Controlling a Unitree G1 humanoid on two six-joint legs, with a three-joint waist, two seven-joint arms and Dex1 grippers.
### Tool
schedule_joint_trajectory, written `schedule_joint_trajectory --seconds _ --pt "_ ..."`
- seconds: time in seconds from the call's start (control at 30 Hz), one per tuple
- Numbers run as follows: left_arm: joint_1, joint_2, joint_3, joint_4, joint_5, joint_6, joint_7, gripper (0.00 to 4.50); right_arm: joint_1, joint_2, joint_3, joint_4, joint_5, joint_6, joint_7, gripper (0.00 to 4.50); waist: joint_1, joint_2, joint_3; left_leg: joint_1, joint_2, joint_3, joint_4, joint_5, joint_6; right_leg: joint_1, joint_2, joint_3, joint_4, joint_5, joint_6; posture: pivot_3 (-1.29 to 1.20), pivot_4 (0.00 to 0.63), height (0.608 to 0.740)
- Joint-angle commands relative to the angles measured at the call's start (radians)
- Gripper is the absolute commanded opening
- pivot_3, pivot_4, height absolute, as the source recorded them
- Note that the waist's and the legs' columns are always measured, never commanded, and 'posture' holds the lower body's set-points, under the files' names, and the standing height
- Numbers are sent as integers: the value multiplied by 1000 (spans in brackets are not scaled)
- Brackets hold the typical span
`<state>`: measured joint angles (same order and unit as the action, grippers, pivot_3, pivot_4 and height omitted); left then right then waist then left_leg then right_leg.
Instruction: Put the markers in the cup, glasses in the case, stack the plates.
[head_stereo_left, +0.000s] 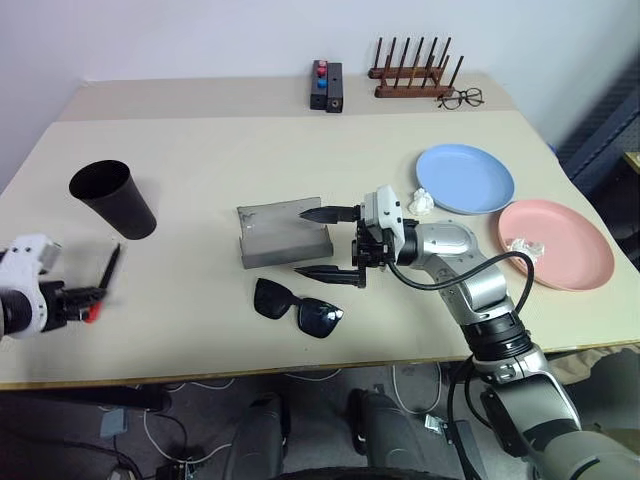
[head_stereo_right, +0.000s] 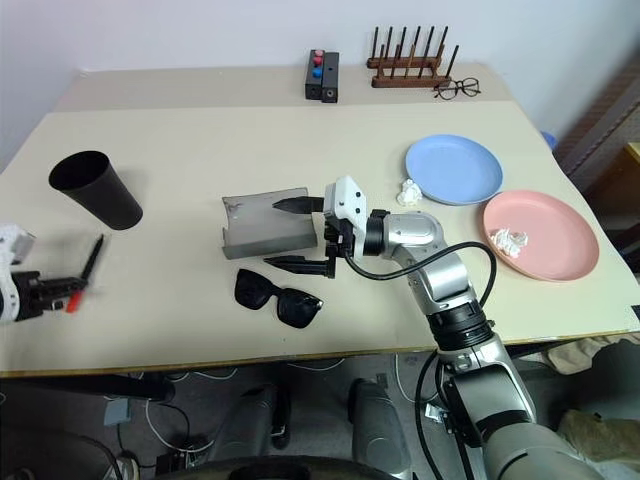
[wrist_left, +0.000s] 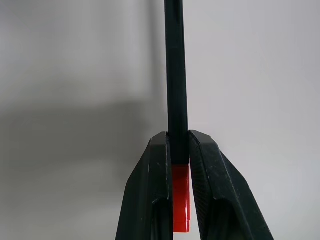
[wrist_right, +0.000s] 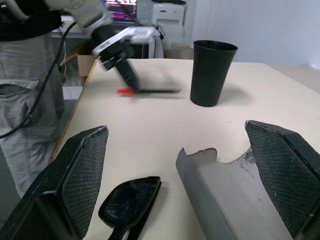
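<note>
Left gripper (head_stereo_left: 92, 297) pinches the black, red-banded marker (head_stereo_left: 108, 272) just off the table, near the empty cup (head_stereo_left: 112, 197). Right gripper (head_stereo_left: 328, 243) hangs spread wide over the open case (head_stereo_left: 282, 233), sunglasses (head_stereo_left: 297, 308) lying just beside it on the table. I judge nothing finished: blue plate (head_stereo_left: 465, 178) and pink plate (head_stereo_left: 555, 243) unstacked.

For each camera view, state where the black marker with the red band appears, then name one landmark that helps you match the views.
Left eye view: the marker is at the left edge, held by the left gripper, below the cup.
Right eye view: at the left edge too.
Left wrist view: it runs up the middle from between the fingers.
Right wrist view: it lies level, left of the cup.
Shared landmark: the cup.
</note>
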<state>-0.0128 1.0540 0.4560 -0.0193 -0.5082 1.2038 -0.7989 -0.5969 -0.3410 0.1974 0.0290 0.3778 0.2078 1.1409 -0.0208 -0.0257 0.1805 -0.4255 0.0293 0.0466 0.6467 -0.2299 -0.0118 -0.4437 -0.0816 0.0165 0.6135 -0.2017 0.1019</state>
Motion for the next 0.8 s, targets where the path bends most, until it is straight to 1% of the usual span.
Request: schedule_joint_trajectory --seconds 0.03,0.23,0.33,0.4,0.47,0.5,0.6,0.63,0.7,0.77,0.8 --pt "33 31 -5 -61 -15 -12 -37 522 -19 8 -24 -9 15 -21 -6 4500 0 1 0 0 0 0 0 0 0 0 0 0 0 0 0 0 150 740" --pt "-10 26 -113 -161 10 -130 -52 522 -18 4 -31 -6 11 -29 -17 4500 7 1 0 0 0 0 0 0 0 0 -1 0 -1 0 -1 0 150 740" --pt "-62 -43 -181 -229 64 -297 -6 522 -17 2 -35 -3 7 -33 -23 4500 8 1 0 0 0 1 0 0 -1 0 -2 0 -1 0 -1 0 150 740" --pt "-104 -58 -240 -229 89 -324 1 522 -20 3 -36 2 6 -35 -24 4500 6 0 0 0 0 1 0 0 -1 0 -2 0 -1 0 -1 0 150 740" --pt "-203 -111 -304 -218 123 -374 45 522 -21 3 -39 -2 6 -35 -30 4500 6 1 1 0 0 1 0 0 0 0 -1 0 -1 0 -1 0 150 740" --pt "-250 -139 -315 -208 127 -384 66 522 -22 3 -40 -4 7 -34 -34 4500 9 1 1 0 0 1 0 0 0 0 0 0 -1 0 -1 0 150 740" --pt "-371 -235 -292 -164 158 -457 168 522 -25 -1 -46 -4 9 -32 -39 4500 10 1 0 -1 -2 1 2 0 0 1 1 0 0 0 0 0 150 740" --pt "-418 -282 -271 -145 183 -532 230 522 -27 -3 -48 0 8 -33 -41 4500 9 0 0 -1 -3 1 2 0 0 1 1 0 0 0 0 0 150 740" --pt "-479 -344 -241 -116 217 -632 317 522 -31 -7 -51 7 6 -36 -44 4500 9 -1 0 0 -3 1 2 0 0 2 1 0 0 1 2 0 150 740" --pt "-552 -388 -220 -89 218 -630 381 522 -37 -5 -55 21 2 -45 -48 4500 9 -1 0 0 -3 1 2 0 0 2 2 0 0 2 4 0 150 740" --pt "-586 -413 -202 -76 223 -657 420 522 -40 -3 -56 31 -1 -52 -51 4500 9 -1 0 0 -3 1 3 0 0 2 2 0 0 2 4 0 150 740"
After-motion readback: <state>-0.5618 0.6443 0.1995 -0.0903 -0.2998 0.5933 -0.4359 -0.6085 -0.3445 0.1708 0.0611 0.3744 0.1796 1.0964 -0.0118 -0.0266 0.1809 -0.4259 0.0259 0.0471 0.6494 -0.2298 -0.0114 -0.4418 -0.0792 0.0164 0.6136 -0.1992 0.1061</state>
